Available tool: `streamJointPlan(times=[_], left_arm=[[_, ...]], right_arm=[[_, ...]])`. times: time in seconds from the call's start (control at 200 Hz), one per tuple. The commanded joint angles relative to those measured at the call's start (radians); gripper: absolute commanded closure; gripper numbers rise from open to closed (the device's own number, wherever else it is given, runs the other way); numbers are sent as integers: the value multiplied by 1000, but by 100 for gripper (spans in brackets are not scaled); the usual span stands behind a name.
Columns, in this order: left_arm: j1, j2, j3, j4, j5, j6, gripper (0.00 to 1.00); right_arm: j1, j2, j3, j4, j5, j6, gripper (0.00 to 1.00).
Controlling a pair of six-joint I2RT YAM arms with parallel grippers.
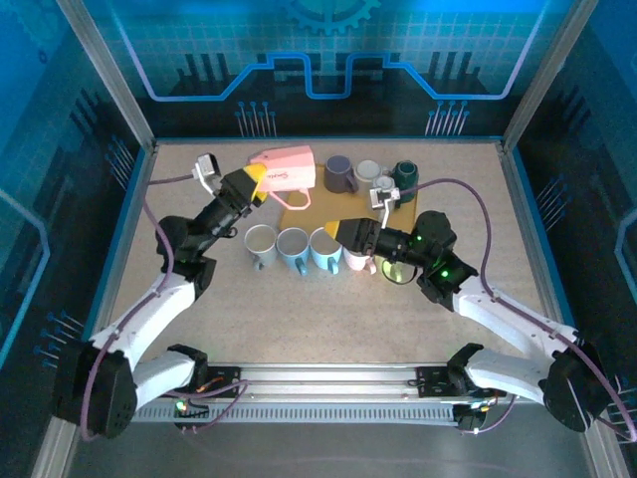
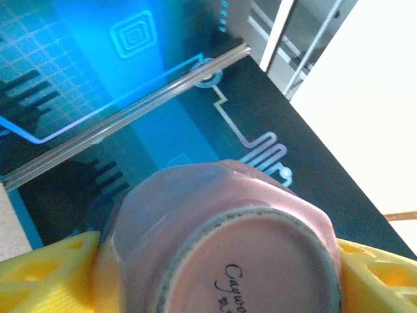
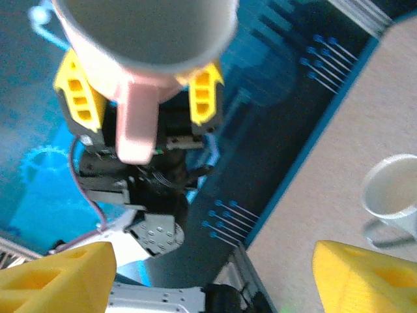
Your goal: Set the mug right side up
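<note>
right jaws: apart, empty, in the air above the row of mugs [image 1: 294, 247] on the bench [image 1: 299, 319], likely coming in to grip the pink mug | left jaws: clamped on pink mug [image 1: 287, 171] near its base | mug: tipped sideways, mouth toward right arm, seemingly half-turned | far: more mugs [image 1: 368, 177]

Seen from above as a speckled beige table [image 1: 209, 329], edged along the near side by a metal rail [image 1: 328, 378]. Bore two clusters of upright mugs, both well apart from the side edges. Carried at the rear a purple mug [image 1: 338, 175], a pale grey mug [image 1: 368, 170] and a dark green mug [image 1: 405, 175], set close together, with a tan flat piece [image 1: 297, 206] under and in front of them, partly hidden. Held nearer the middle, in a row from left to right, a white mug [image 1: 261, 241], a pale blue mug [image 1: 293, 246] and a blue mug [image 1: 323, 249], touching or nearly so, then a pink mug [image 1: 356, 262] and a yellow-green cup [image 1: 396, 271], both partly covered from above.
</note>
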Motion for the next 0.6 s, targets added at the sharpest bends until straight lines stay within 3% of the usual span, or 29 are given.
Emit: streamJointPlan(times=[0.0,0.36,0.595], left_arm=[[-5,-75,-15,127,28,30,43],[-56,-110,6,41,73,118,44],[-85,-143,6,-71,71,211,44]], right_arm=[[21,14,5,226,-24,41,20],[84,138,77,341,-37,68,20],[108,160,82,376,-36,60,31]])
